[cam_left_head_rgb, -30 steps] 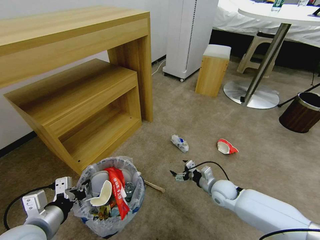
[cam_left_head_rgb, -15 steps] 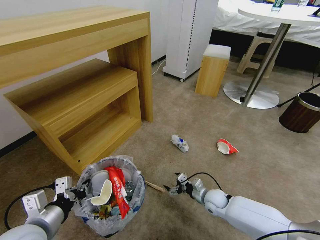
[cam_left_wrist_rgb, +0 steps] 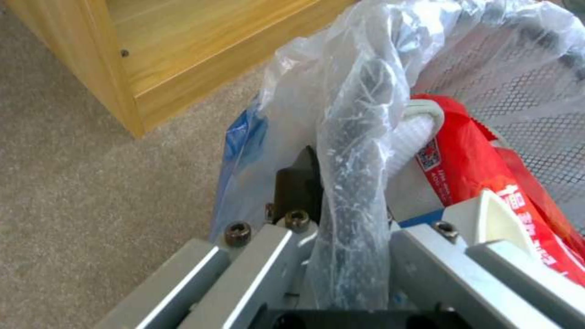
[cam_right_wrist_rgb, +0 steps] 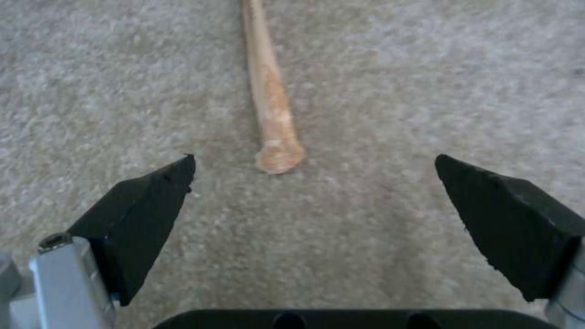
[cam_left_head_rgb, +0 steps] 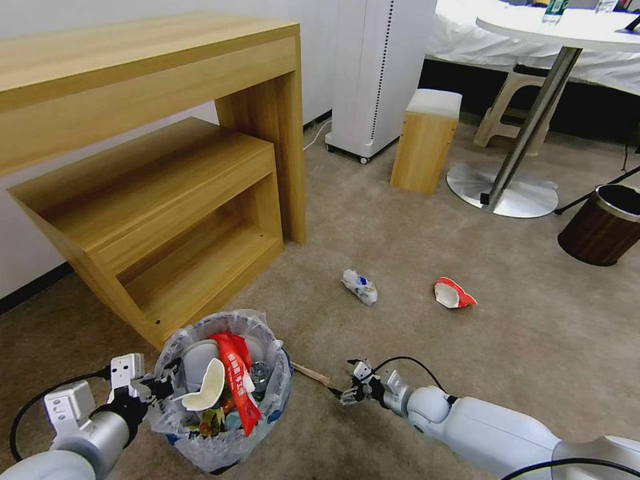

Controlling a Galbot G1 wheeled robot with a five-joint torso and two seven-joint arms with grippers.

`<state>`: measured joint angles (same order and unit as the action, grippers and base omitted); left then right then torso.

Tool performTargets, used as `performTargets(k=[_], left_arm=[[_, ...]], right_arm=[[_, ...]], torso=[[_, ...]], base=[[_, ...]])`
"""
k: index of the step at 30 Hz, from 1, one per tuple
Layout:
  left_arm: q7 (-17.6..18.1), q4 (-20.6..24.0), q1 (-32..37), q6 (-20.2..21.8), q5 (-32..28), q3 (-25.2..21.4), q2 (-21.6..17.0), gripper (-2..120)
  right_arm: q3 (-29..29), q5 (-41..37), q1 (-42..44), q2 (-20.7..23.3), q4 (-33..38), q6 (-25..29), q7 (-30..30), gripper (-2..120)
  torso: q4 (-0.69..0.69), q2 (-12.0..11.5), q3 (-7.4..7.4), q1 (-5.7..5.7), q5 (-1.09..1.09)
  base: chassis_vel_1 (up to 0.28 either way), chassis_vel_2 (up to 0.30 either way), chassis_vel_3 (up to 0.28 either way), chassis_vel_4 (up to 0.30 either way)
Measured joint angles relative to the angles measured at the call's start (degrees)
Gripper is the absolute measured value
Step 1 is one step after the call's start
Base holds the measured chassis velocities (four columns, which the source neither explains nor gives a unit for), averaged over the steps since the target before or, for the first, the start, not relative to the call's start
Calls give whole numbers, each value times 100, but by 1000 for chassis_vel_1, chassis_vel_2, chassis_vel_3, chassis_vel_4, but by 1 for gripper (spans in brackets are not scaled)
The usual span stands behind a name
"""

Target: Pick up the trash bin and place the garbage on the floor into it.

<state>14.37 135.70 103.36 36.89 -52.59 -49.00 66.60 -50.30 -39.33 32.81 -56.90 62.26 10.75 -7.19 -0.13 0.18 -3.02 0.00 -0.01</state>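
— What is the biggest thing before you?

— The floor (cam_left_head_rgb: 533, 333), a beige short-pile carpet. Beside my left arm stands a stepped desk (cam_left_head_rgb: 153, 153) of light wood grain.

— And the trash bin?

— The trash bin (cam_left_head_rgb: 220, 393) sits on the carpet near the desk's low corner. It is round, with black mesh wall, lined with a crinkly translucent bag with blue patches. It is full: a white slipper (cam_left_head_rgb: 203, 387), a red wrapper (cam_left_head_rgb: 237, 387). My left gripper (cam_left_head_rgb: 157, 387) is closed tight on its rim, bag and rim pinched between the fingers (cam_left_wrist_rgb: 299, 183).

— Your right gripper?

— My right gripper (cam_left_head_rgb: 347, 392) hangs low over the carpet, its black pointed fingers (cam_right_wrist_rgb: 152, 205) spread wide, holding nothing. Just ahead of them lies a wooden stick (cam_right_wrist_rgb: 271, 105), thin, with a rounded knob end; its other end goes near the bin, perhaps touching, I cannot tell.

— Smaller things?

— Farther on the carpet, a crumpled white plastic wrapper and a crushed red and white cup (cam_left_head_rgb: 453, 293), well apart.
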Motion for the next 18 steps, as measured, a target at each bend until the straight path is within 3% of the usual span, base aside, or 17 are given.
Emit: performTargets(k=[8,17,18], left_arm=[[-12,76,69,-3,26,-10,62,0],[-19,114,98,-8,28,-31,56,0],[-20,115,96,-10,28,-30,56,0]], right_arm=[[-192,50,-68,-399,-422,157,-113,96],[-215,130,-81,-546,-579,222,-129,92],[-208,144,-80,-560,-600,226,-120,86]], torso=[[1,0,0,0,0],[0,0,0,0,0],[0,0,0,0,0]], base=[[0,0,0,0],[0,0,0,0],[0,0,0,0]])
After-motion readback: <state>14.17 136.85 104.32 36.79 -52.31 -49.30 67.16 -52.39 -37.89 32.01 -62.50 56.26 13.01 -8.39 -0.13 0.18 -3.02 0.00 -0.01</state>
